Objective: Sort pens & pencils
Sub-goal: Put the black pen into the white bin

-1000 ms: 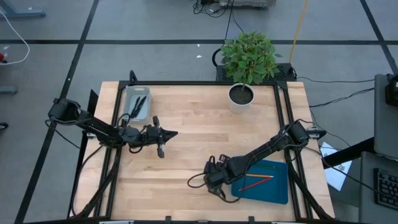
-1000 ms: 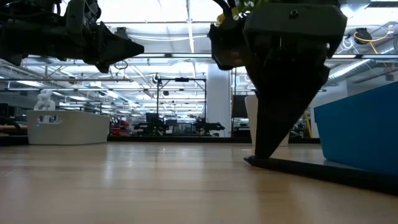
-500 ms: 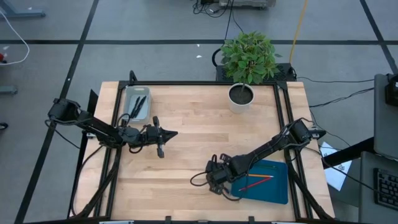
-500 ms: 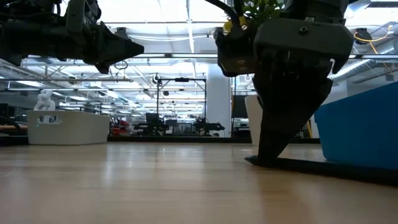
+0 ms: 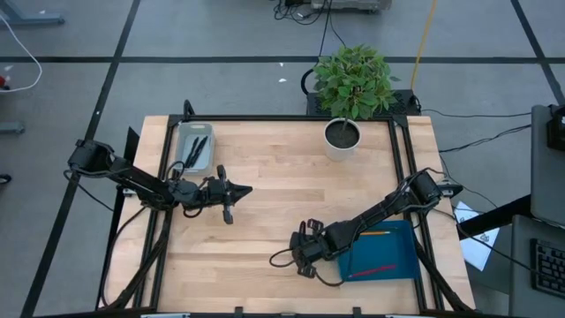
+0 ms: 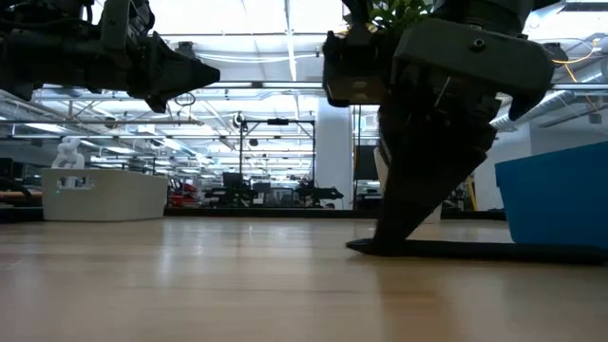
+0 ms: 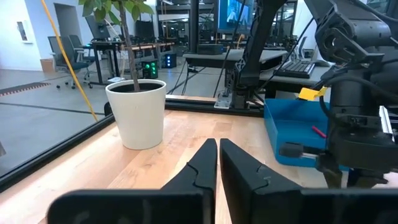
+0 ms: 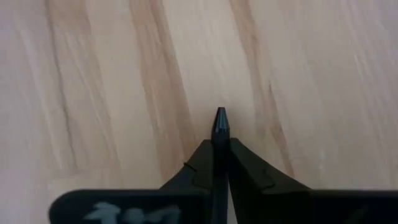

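The right gripper [image 8: 221, 149] is now pinching a black pen [image 8: 220, 124] between its fingers; a second ago the fingers were standing apart around it, so the grasp has just been completed. In the low view the pen [image 6: 446, 249] is still lying flat on the desk [image 5: 274, 194], with the gripper pressing down on its near end. The blue tray [image 5: 384, 256] has also shifted since a moment ago, sliding a little toward the right edge of the desk, and the coloured pencils [image 5: 371, 269] inside it are lying differently. Judgement: the pick is secured but the lift is not yet done, and the pen is still waiting to be carried across.

The left gripper [image 7: 217, 155] is hovering above the desk on the left side, its fingers together and holding nothing. Behind it, the grey tray [image 5: 194, 147] is already carrying two dark pens [image 5: 196, 148].

Obstructions: the left arm is standing between the held pen and the grey tray, so a direct crossing is risking contact. The white plant pot [image 5: 342, 138] at the back edge is well clear of that path.
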You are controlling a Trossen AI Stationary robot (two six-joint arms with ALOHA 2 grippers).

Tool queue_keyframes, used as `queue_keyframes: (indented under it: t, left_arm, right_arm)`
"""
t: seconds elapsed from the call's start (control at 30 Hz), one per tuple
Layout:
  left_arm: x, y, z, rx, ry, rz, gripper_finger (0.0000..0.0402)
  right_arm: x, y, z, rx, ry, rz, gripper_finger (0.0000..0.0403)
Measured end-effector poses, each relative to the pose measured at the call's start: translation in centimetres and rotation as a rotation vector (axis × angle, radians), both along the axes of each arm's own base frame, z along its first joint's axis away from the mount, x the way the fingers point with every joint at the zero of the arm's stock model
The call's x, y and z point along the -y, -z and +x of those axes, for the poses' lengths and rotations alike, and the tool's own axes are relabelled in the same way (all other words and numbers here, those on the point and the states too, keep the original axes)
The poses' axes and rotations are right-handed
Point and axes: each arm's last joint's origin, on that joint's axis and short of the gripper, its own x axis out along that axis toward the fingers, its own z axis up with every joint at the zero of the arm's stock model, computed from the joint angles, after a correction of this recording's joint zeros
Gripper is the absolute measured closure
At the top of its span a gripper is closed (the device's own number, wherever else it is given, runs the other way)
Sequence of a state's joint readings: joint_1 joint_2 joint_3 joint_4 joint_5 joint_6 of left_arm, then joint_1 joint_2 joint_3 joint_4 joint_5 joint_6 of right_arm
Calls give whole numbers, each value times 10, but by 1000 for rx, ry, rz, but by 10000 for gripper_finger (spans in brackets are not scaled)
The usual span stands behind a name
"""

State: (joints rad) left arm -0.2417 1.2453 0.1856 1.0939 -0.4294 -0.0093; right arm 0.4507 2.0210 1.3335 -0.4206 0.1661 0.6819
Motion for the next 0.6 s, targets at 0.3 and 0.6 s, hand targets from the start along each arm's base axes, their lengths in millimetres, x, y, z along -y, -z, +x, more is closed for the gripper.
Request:
queue_keyframes:
  t: [0.3,0.6]
  left_arm:
    - [0,0,0,-2,0,1,371]
    - [0,3,0,-31,3,8,371]
  right_arm:
    - [-8,-22,24,328,-177,9,391]
    - [27,-32,28,622,-211,-36,391]
